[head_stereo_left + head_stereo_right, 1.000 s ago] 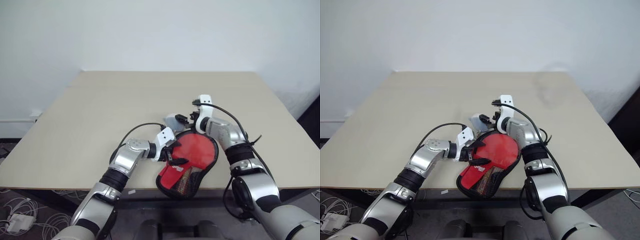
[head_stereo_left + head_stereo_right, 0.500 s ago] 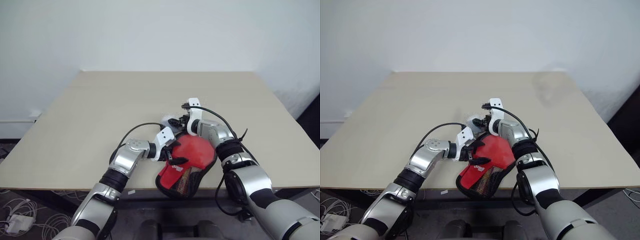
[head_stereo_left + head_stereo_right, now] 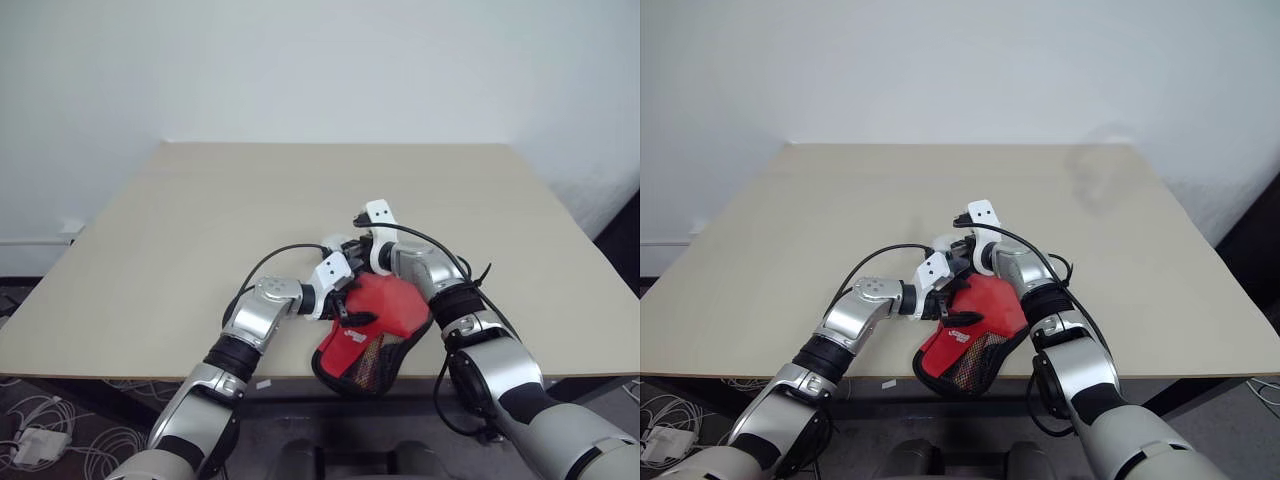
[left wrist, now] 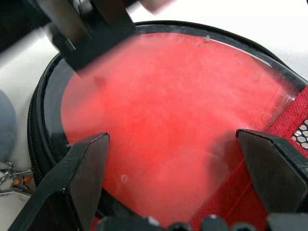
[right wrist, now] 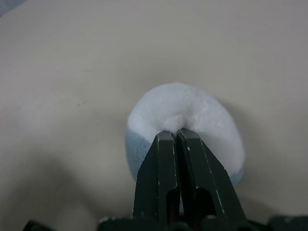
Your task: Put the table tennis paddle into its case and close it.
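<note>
A: Which step is being worked?

B: The closing, it seems; the case (image 3: 375, 330) is lying at the table's (image 3: 150, 250) near edge, the red paddle (image 4: 168, 125) showing through its clear side; the right gripper (image 5: 177, 136) is pinched shut on the pompom charm (image 5: 190, 115).

A: And next?

B: A steady pull along the zip is likely being called for; the left gripper (image 4: 178, 159) is spread wide over the case.

A: Any differences between views?

B: The pinch is being shown plainly by the right wrist view; from the head views it is being hidden.

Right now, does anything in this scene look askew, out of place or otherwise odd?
Yes, slightly. The case hangs partly over the near edge of the table, handle end past the edge. The right gripper is shut on the pompom charm, denting the fluff, rather than on the zip.
</note>
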Controlling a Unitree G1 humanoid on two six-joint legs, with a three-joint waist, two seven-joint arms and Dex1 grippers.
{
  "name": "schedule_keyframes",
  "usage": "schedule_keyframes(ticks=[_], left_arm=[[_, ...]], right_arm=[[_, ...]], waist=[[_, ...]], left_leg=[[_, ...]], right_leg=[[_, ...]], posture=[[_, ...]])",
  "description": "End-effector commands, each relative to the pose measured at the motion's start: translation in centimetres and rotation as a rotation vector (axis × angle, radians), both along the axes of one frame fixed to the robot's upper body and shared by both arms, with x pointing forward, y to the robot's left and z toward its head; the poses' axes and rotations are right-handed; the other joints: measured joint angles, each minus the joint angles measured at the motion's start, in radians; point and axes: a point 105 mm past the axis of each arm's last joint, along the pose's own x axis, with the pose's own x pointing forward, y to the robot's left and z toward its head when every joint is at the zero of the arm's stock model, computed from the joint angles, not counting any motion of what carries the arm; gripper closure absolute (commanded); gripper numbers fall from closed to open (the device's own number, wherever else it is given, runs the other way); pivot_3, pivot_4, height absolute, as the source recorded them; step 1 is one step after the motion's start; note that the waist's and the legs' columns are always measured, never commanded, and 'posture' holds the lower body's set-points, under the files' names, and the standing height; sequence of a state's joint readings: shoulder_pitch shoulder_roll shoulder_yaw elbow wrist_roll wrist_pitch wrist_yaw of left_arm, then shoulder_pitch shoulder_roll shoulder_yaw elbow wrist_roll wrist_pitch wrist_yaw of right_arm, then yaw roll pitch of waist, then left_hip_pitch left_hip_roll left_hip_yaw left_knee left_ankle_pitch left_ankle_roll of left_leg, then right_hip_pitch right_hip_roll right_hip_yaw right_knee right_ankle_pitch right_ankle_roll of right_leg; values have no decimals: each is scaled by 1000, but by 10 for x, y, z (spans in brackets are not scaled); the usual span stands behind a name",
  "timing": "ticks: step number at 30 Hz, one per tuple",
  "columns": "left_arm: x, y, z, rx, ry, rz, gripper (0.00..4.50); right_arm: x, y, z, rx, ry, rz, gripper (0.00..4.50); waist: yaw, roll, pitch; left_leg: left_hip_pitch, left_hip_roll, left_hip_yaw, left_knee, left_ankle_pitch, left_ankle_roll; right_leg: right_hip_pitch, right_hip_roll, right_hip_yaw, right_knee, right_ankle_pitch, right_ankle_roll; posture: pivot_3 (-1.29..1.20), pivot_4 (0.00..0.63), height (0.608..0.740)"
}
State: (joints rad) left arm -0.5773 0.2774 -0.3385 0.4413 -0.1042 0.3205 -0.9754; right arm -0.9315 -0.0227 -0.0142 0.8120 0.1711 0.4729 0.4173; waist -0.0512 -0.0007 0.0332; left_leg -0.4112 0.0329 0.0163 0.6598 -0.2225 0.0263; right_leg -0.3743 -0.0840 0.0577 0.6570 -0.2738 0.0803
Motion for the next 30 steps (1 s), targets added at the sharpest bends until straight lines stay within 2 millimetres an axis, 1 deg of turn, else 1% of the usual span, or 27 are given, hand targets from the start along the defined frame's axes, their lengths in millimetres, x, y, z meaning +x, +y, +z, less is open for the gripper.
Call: schedule_keyframes(ticks=[1,3,5,11,16,19,21,24,27,30], left_arm=[[-9,10,-29,93,87,25,0],[-9,10,-30,93,88,25,0],[-10,8,-31,94,88,22,0],[-9,5,-30,90,86,21,0],[-8,4,-30,93,80,18,0],[-8,2,-30,93,77,11,0],[-7,1,-30,91,77,9,0],[-7,-1,-31,93,79,2,0],[-8,-3,-33,95,85,-11,0],[-8,-4,-33,99,87,-20,0]], right_arm=[[23,-24,57,110,-184,-152,4476],[31,-43,68,157,-208,-256,4476],[37,-63,69,177,-197,-344,4476],[39,-107,56,146,-169,-492,4476],[27,-140,43,64,-181,-552,4476],[12,-165,35,18,-187,-603,4476],[-3,-184,31,3,-183,-644,4476],[-31,-212,23,-18,-160,-708,4476],[-57,-227,20,-34,-141,-733,4476],[-86,-236,23,-42,-134,-737,4476]], waist=[[0,0,0],[0,0,0],[1,0,0],[1,0,0],[5,0,0],[5,0,0],[7,1,0],[11,1,0],[15,1,0],[19,1,0]], left_leg=[[0,0,0,0,0,0],[0,0,0,0,0,0],[0,0,0,0,0,0],[0,0,0,0,0,0],[0,-1,0,0,0,0],[0,-1,0,0,0,0],[-1,-1,0,0,0,0],[-1,-2,-1,0,0,0],[-1,-2,0,0,0,1],[-1,-2,0,1,0,1]], right_leg=[[0,0,0,0,0,0],[0,0,0,0,0,0],[0,0,0,0,0,0],[0,-1,0,0,0,0],[1,-1,0,-1,0,0],[1,-1,0,-1,0,0],[1,-1,0,-1,0,0],[1,-2,0,-2,0,0],[2,-2,0,-2,-1,0],[1,-2,1,-3,-1,0]], posture=[[0,0,728],[0,0,728],[0,0,728],[0,0,728],[0,0,728],[0,0,728],[0,0,728],[0,0,728],[0,0,728],[0,0,728]])
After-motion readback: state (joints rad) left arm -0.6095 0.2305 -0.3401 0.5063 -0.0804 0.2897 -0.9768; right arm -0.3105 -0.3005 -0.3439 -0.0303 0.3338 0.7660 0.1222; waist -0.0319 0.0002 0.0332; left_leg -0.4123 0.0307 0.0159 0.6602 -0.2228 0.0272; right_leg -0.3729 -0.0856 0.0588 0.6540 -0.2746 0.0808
